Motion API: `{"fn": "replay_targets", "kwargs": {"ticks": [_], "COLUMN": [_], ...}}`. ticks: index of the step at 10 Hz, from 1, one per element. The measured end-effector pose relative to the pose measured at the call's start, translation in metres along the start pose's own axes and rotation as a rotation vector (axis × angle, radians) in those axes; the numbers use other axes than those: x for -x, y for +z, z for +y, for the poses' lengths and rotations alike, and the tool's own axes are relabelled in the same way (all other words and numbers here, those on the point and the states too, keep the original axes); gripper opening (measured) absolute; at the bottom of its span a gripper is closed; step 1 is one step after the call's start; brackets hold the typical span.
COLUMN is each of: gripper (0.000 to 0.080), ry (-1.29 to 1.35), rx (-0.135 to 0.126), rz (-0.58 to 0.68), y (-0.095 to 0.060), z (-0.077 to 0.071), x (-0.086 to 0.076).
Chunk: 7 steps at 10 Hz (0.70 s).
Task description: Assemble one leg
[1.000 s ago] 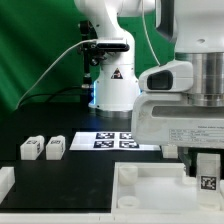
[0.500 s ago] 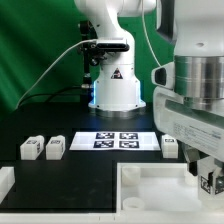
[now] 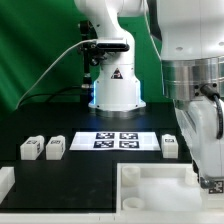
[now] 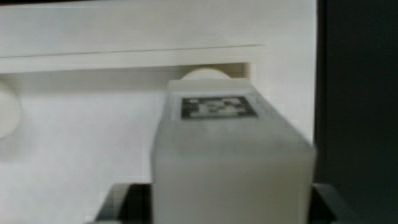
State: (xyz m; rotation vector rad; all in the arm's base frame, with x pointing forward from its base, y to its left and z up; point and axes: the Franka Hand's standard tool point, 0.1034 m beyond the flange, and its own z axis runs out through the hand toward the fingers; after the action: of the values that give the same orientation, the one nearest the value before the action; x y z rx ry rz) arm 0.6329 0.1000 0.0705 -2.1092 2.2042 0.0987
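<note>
1. The gripper [image 4: 222, 200] pinches the leg [image 4: 222, 150]. Its dark fingers [image 4: 128, 203] press on opposite sides of the white post.
2. In the wrist view, the leg points away from the camera, and the square black-and-white tag on its far end is in plain sight.
3. Past that end lies the big white tray piece [image 4: 107, 75] with its raised rims. The leg is upright at the tray's corner.
4. A rounded white bump [image 4: 210, 72] shows just past the leg's tagged end. I cannot tell whether the leg touches it or the tray floor.
5. In the exterior view, the tray piece [image 3: 150, 172] sits at the front of the black table [image 3: 90, 170]. The arm's wrist [image 3: 200, 110] hides the tray's right part in that view, and the held leg is hard to make out there.
6. Outside the tray, a second leg [image 3: 30, 148] and a third leg [image 3: 55, 147] stand just beside each other on the table, at the exterior view's left.
7. A fourth leg [image 3: 170, 145] stands at the exterior view's right, near the end of the marker board [image 3: 115, 140].
</note>
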Motion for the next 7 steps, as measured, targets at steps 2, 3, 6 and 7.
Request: {"fn": "replay_targets", "kwargs": {"ticks": [2,3,6,7], "gripper": [0.0525,0.0623,0.0648,0.0648], "ry": [-0.053,-0.205,-0.682,-0.791], "rx": [-0.011,-0.059,-0.063,-0.061], "rz": [0.0,0.004,0.019,0.024], "y": [0.0,-0.0015,-0.0014,-0.0013], "z": [-0.0007,-0.0007,0.006,0.0059], "x": [0.0018,0.0059,0.0065,0.0054]}}
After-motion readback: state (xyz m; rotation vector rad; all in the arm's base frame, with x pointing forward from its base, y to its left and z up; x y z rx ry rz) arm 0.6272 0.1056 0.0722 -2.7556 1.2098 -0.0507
